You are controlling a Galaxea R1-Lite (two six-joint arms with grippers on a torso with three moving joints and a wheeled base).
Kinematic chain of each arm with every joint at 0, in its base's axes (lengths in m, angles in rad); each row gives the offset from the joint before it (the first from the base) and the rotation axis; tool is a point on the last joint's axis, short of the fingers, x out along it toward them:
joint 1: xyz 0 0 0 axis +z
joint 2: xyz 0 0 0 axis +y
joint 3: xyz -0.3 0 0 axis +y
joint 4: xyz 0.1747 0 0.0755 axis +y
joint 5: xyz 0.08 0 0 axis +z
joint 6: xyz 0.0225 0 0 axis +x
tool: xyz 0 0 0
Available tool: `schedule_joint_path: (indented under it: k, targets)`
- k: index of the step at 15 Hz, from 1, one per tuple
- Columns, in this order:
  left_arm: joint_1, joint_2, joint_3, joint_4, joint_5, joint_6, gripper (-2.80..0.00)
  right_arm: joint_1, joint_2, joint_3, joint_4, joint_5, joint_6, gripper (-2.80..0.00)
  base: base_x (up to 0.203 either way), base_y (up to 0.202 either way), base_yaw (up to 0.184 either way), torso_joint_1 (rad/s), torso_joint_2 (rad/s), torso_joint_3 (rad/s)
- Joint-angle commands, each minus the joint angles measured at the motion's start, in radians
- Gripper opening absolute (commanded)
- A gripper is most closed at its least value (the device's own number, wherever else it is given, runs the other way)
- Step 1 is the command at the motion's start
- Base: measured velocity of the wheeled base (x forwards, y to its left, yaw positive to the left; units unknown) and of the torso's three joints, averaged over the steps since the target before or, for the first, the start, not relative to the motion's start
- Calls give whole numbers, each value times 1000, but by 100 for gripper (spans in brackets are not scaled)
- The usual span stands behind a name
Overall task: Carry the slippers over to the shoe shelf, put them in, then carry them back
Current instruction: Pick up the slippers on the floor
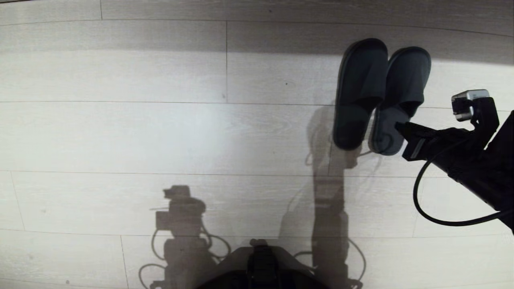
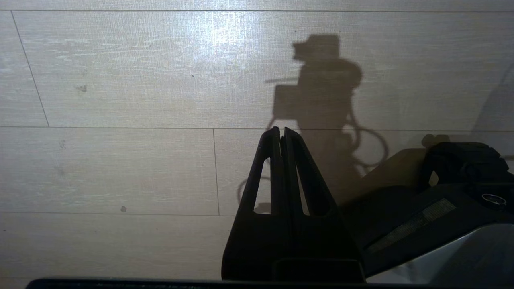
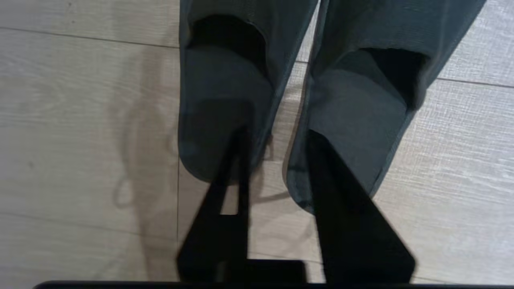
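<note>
An indoor room, likely a home. Pale wood-look plank floor (image 1: 120,132) throughout; house slippers (image 1: 379,94) lie on it.

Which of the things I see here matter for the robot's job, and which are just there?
For the job:
- slippers, side by side on the floor
- right gripper, fingers apart at their heels

Just there:
- wood-look floor
- left gripper, shut, idle
- black cable
</note>
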Motion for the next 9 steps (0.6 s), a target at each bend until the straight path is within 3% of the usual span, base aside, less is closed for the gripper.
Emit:
schedule_joint_path:
  k: [1, 5, 9]
  targets:
    - [0, 0, -1, 0, 1, -1, -280, 18, 68, -4, -4, -20, -7, 0, 0, 0, 0, 0, 0, 0]
    - [0, 0, -1, 0, 1, 1, -280, 19, 122, -14, -17, -74, -49, 0, 0, 0, 0, 0, 0, 0]
    - [0, 0, -1, 0, 1, 5, -280, 10, 245, -84, -224, -122, -59, 0, 0, 0, 0, 0, 0, 0]
